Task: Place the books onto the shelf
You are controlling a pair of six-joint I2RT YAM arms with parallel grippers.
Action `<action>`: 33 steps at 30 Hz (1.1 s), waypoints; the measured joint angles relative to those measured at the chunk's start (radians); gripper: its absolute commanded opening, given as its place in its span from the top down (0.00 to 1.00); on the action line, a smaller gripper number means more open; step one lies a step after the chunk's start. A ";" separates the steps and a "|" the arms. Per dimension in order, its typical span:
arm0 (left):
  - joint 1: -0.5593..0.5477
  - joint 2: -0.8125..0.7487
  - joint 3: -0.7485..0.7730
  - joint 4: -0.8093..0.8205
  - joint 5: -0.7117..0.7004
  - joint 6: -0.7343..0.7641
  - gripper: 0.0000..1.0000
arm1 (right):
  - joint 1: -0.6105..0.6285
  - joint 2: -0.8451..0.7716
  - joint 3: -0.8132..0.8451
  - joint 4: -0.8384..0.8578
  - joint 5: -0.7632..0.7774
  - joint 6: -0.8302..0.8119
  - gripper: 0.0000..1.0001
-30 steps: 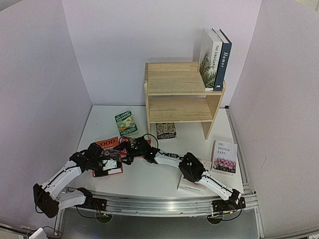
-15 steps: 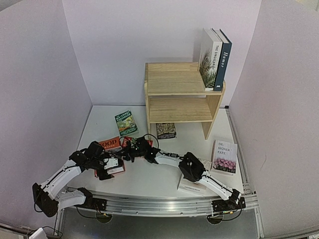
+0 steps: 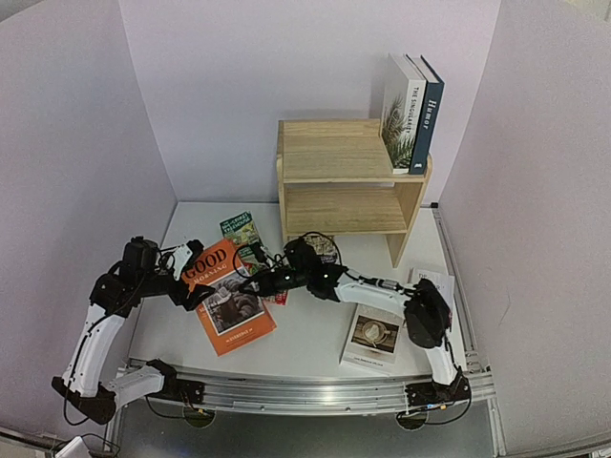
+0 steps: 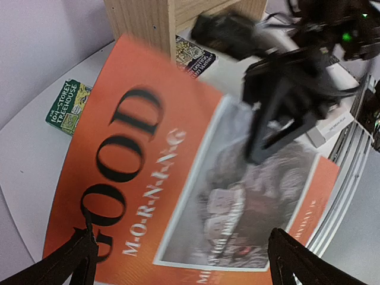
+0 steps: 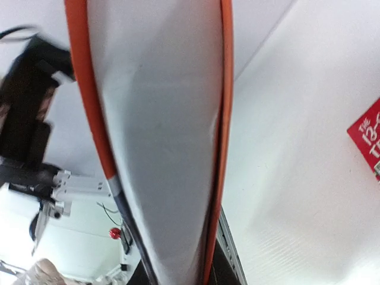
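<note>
Beyond and right of the right gripper [image 3: 256, 283] stands the shelf [image 3: 334, 162]; that gripper pinches the orange book [image 3: 229, 303] by one edge, left gripper [image 3: 189, 275] spread wide.

Lower shelf [image 3: 344, 210] tier free — books [image 3: 406, 114] crowd upper right.

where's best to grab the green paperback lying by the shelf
Probably across its two long edges, coming straight down from above. The green paperback lies flat, cover up, so neither face offers a pinch. The shelf stands close on its right, so approach from the left.
</note>
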 measured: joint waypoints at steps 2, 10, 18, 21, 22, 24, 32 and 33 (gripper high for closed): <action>0.027 0.014 0.020 -0.011 0.024 -0.026 0.00 | 0.000 -0.116 -0.042 -0.061 0.002 -0.141 0.91; 0.040 0.050 0.191 -0.067 0.163 -0.026 0.00 | -0.012 -0.344 -0.104 -0.348 0.071 -0.593 0.97; 0.041 0.141 0.286 -0.152 0.291 0.041 0.00 | 0.004 -0.381 -0.090 -0.541 0.100 -0.882 0.97; 0.040 0.180 0.287 -0.202 0.318 0.057 0.02 | 0.004 -0.382 -0.073 -0.574 0.104 -0.942 0.98; 0.040 0.194 0.287 -0.217 0.330 0.061 0.03 | 0.004 -0.382 -0.068 -0.578 0.104 -0.959 0.99; 0.037 0.212 0.287 -0.238 0.356 0.071 0.04 | 0.003 -0.384 -0.060 -0.583 0.103 -0.991 0.98; -0.006 0.216 0.287 -0.292 0.412 0.125 0.29 | 0.003 -0.388 -0.007 -0.609 0.079 -1.068 0.99; -0.009 0.217 0.287 -0.296 0.417 0.129 0.33 | 0.003 -0.388 0.002 -0.610 0.073 -1.072 0.98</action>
